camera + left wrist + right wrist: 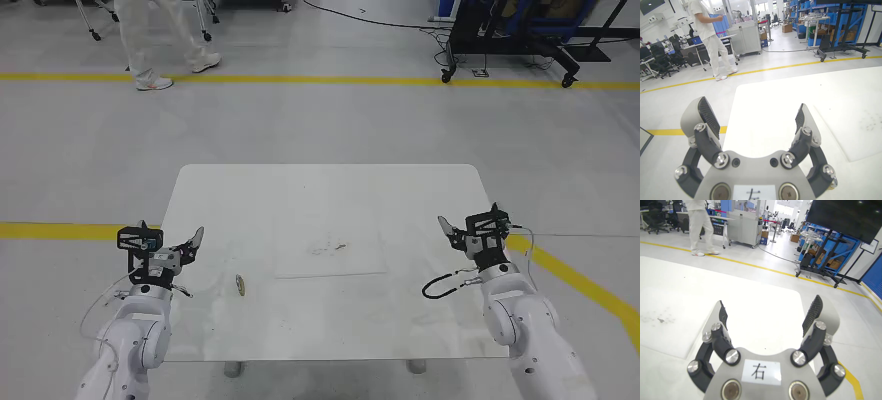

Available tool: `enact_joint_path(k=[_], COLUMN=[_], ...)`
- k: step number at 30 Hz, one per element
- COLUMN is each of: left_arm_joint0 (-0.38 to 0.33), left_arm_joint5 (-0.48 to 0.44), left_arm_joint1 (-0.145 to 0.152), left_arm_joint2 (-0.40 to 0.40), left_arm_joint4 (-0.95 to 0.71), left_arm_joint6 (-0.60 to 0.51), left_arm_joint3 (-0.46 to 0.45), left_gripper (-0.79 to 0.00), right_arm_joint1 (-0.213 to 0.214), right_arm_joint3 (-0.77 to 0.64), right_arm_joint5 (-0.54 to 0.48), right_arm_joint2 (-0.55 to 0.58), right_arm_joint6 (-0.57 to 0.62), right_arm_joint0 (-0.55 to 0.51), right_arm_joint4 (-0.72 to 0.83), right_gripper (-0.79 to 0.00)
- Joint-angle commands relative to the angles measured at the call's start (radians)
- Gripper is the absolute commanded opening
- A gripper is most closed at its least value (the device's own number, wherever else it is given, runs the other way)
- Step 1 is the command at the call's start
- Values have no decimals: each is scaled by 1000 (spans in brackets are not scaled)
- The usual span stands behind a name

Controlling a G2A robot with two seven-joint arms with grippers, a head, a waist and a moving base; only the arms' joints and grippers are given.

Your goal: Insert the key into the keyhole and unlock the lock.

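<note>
Top view | left jaws apart, empty, over tabletop [300, 195] edge | right jaws apart, empty, opposite edge | probably start pose, nothing gripped | key [340, 245] on centre mat [360, 264] | small brass lock [241, 285] near left jaws, well apart from key | keyhole too small to tell

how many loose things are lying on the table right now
2. A small key lies near the middle of the table; a small brass piece, probably the lock, lies nearer the front edge, close to the left hand. Nothing seems hidden.
</note>
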Motion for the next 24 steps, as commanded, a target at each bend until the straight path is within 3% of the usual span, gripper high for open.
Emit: enact_joint_path(k=[1,14,24], left_arm_joint0=[0,0,0], left_arm_joint5=[0,0,0], left_arm_joint1=[0,0,0], left_arm_joint2=[0,0,0], left_arm_joint4=[0,0,0], left_arm_joint6=[0,0,0], left_arm_joint3=[0,0,0], left_gripper=[0,0,0], right_arm_joint1=[1,-2,-6], right_arm_joint3=[55,315,571], right_arm_joint5=[-86,-487,-865], right_arm_joint2=[-19,-181,-293], right_arm_joint6=[34,129,205], right_arm_joint0=[62,318,532], right_arm_joint4=[20,56,151], right_gripper=[0,0,0])
